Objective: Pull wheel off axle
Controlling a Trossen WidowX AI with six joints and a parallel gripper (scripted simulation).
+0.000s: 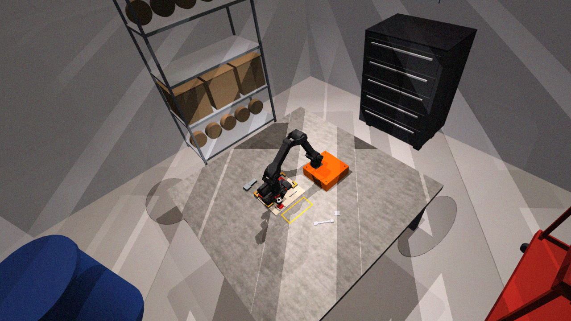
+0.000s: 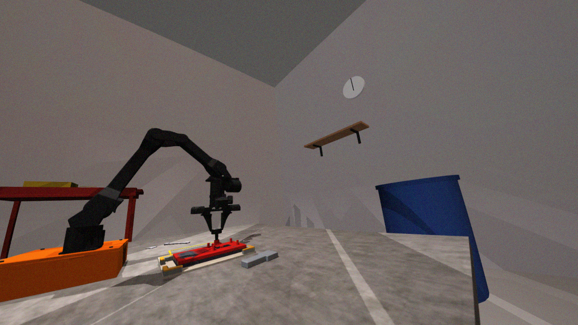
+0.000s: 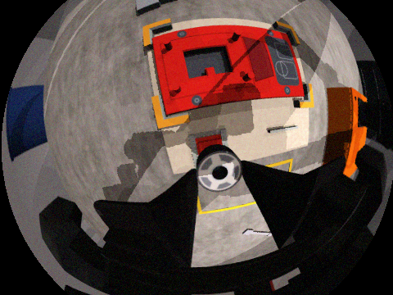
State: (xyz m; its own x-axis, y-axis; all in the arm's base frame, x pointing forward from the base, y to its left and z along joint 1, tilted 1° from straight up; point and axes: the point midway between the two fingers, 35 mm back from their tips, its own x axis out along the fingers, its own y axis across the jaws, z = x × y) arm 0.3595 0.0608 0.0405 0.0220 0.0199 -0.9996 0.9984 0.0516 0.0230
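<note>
On the table (image 1: 319, 259) a board (image 3: 273, 115) carries a flat plate (image 3: 219, 68) at its far part in the wrist view. The pincer (image 3: 219, 172) grips the wheel (image 3: 219, 172) above the board's near edge, over a small block (image 3: 208, 142). The marked area (image 1: 296, 210) lies beside the board, with a wrench (image 1: 323, 221) beyond it. The arm's base (image 1: 325, 170) stands to the right of the board in the wrist view.

Dim room, patchy angular light bands crossing table (image 1: 247, 255) & walls. Arm (image 2: 133, 161) casting soft shadow. Wrist view showing fisheye warp, black vignette at edges. No glare; sharp overall.
</note>
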